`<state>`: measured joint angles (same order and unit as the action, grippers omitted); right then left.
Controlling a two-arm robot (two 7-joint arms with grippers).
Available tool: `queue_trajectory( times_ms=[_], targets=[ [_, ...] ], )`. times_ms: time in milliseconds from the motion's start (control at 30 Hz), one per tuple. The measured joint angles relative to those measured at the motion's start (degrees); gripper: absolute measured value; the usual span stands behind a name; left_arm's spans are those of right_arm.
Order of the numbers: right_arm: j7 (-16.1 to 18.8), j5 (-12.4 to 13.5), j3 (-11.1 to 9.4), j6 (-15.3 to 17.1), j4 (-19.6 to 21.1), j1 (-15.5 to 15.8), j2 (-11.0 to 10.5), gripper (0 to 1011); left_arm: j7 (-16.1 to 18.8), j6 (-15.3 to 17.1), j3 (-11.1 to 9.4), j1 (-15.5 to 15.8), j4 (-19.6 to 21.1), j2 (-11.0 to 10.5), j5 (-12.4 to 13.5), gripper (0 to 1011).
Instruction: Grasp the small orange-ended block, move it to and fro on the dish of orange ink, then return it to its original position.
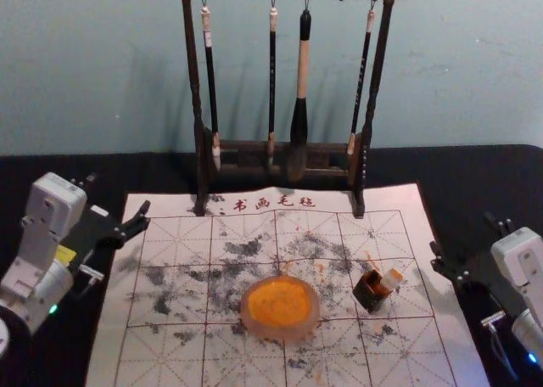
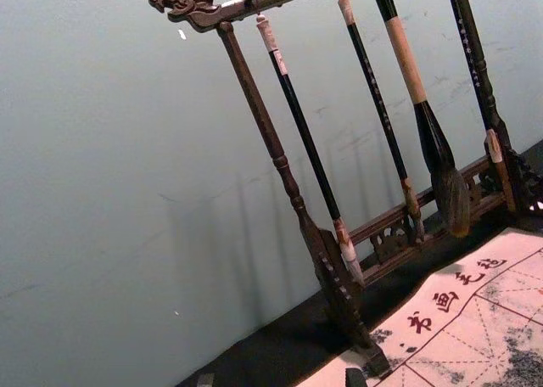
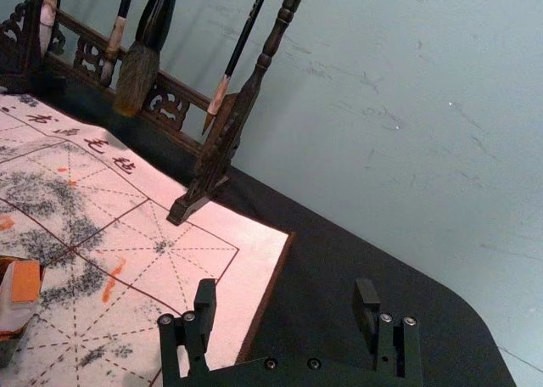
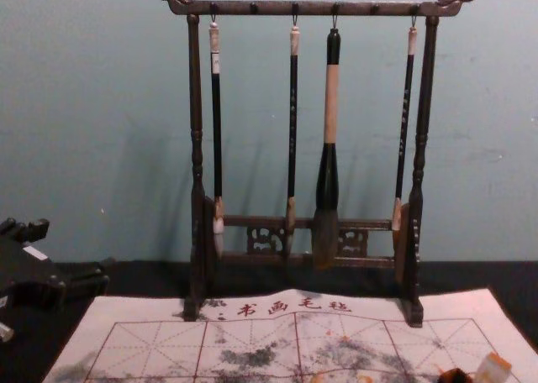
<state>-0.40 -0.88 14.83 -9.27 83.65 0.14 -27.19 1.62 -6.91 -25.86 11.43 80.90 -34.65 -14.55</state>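
In the head view the left gripper (image 1: pixel 119 195) is open beside the mat's left edge, and the right gripper (image 1: pixel 463 233) is open off its right edge. The left wrist view catches the tips of the left gripper (image 2: pixel 280 378); in the right wrist view the right gripper (image 3: pixel 285 295) has nothing between its fingers. The small pale block (image 1: pixel 391 279) tilts against a dark box (image 1: pixel 369 294), right of the orange ink dish (image 1: pixel 280 307). Its orange end (image 3: pixel 26 281) faces up in the right wrist view. The block (image 4: pixel 492 369) also stands at the chest view's lower right.
A dark wooden rack (image 1: pixel 378 107) with several hanging brushes stands at the mat's back edge. The white gridded mat (image 1: pixel 170 234), marked with black and orange smudges, lies on a black table surface (image 3: pixel 331 251). A wall rises behind.
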Motion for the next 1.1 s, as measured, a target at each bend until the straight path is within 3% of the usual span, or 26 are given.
queue_trajectory(
  times_ms=[1100],
  targets=[
    [0.1, 0.1, 0.1, 0.1, 0.2, 0.0, -0.2, 1003, 0.0, 0.0, 0.0, 0.0, 0.0, 0.0, 0.0, 1001]
  ],
)
